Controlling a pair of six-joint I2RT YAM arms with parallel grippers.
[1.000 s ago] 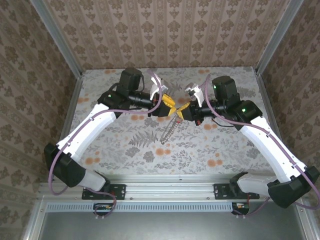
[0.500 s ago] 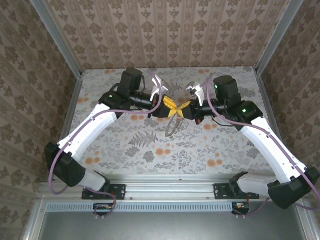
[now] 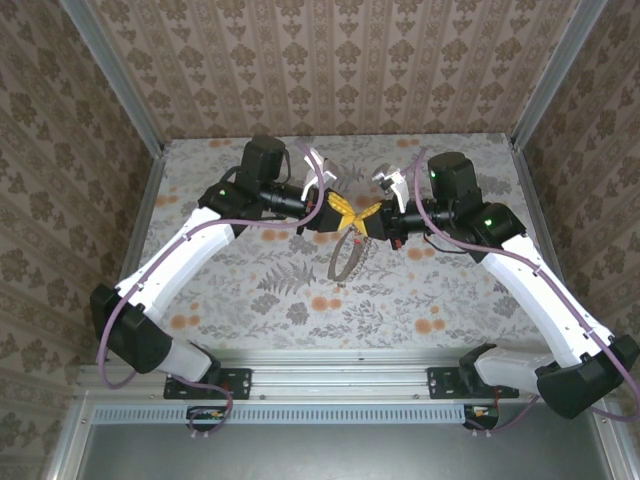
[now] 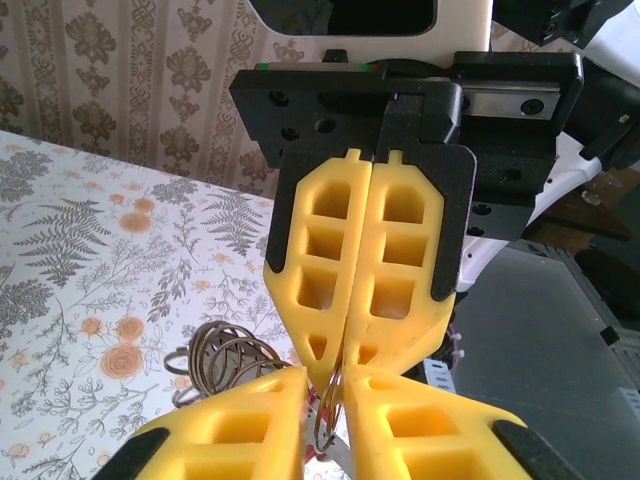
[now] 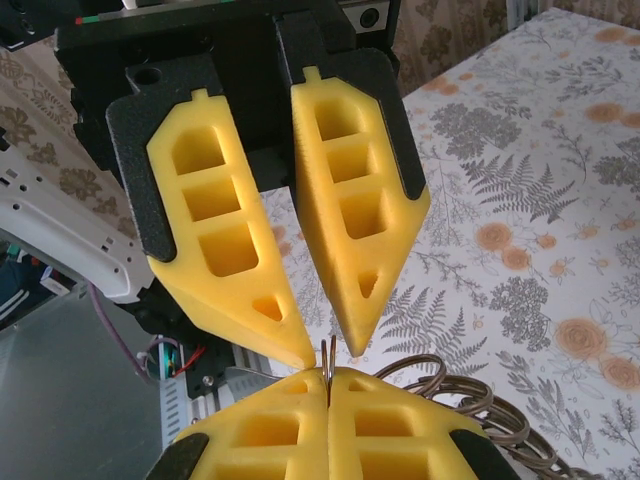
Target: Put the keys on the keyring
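Over the middle of the flower-patterned worktop (image 3: 250, 290) the two arms reach in from either side, and their yellow tips meet point to point, a little toward the far wall. The keyring (image 3: 344, 260) hangs from that meeting point and trails toward the near edge. From above it reads as a thin dark loop over the pattern, and I cannot tell whether its lower end touches the surface.

The right fingers (image 3: 371, 211) are pressed flat together. In the right wrist view they (image 5: 390, 430) pinch a fine upright wire of the ring between their tips, and more loops of the keyring (image 5: 450, 385) curl off to the right below them.

The left fingers (image 3: 337, 206) stand apart in a narrow V. The right wrist view shows them (image 5: 345, 210) with a clear gap at the tips and the ring's wire rising into that gap. In the left wrist view the left fingers (image 4: 220, 430) straddle the wire without visibly clamping it. Opposite them the right fingers (image 4: 400, 270) are closed, and the keyring (image 4: 228, 355) coils out to the left.
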